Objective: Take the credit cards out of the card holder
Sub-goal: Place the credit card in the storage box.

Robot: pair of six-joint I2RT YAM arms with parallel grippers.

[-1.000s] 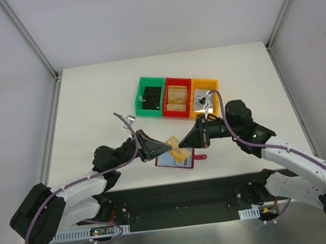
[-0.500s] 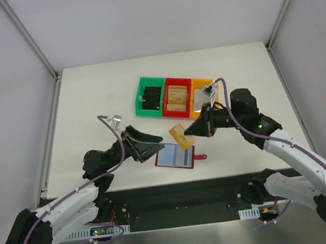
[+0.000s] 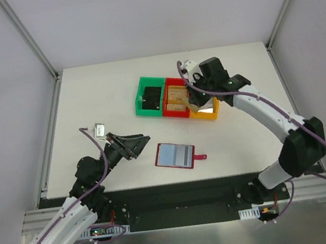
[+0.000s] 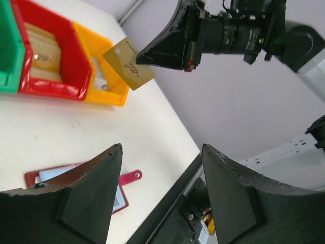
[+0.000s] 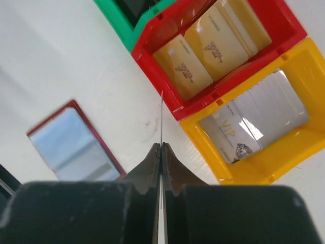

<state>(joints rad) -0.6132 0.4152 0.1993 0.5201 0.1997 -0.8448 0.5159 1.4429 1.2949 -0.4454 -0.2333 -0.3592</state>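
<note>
Gripping one gold card (image 4: pixel 129 69): right hand (image 5: pixel 161 147).

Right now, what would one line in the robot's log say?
right claw: shut on gold card, near red bin | left claw: open, empty | card holder: open on table, untouched

I get the top view from above and behind the rig, looking down on the whole table (image 3: pixel 85 97). My left wrist view sits low, facing across it toward the red bin (image 3: pixel 177 116); my right wrist view looks steeply down from close above it. All three share that bin and the card holder (image 3: pixel 175 155).
</note>
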